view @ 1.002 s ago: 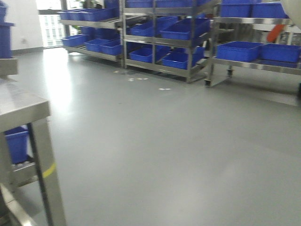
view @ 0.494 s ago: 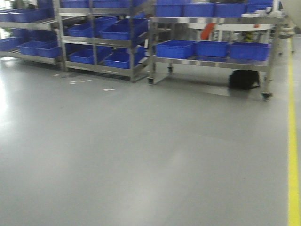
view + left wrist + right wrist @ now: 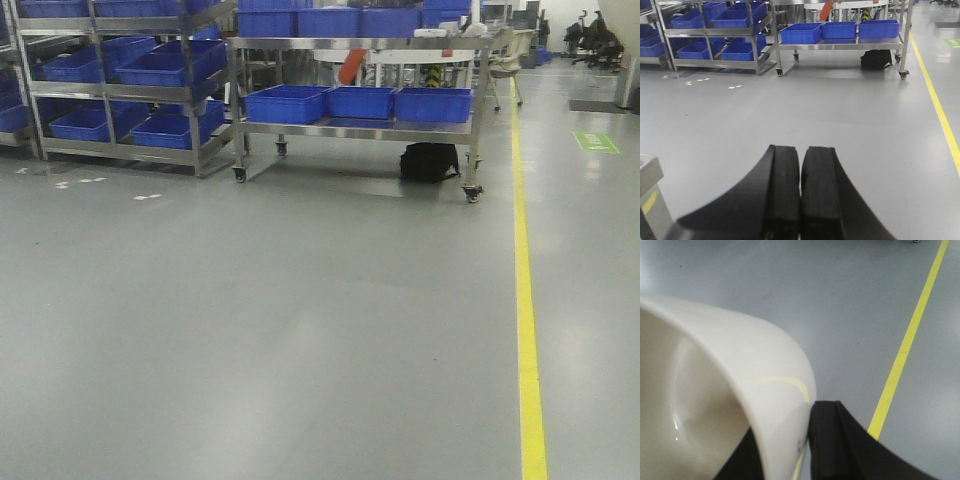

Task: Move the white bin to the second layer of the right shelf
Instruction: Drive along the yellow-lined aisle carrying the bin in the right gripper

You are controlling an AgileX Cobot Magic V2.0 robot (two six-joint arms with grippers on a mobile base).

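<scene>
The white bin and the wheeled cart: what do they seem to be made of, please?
The bin looks like smooth, glossy cream-white plastic: soft highlights and a reflected yellow streak show on its rounded wall. The cart looks like bare steel with a dull sheen: its bars and legs are grey and metallic, though the view is too distant to rule out paint.

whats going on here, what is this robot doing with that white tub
The robot stands on open floor with the white bin pinched by its rim in the right claw. The left claw is shut and empty. Ahead are steel racks of blue crates and a wheeled cart; the bin is not on any shelf yet.
</scene>
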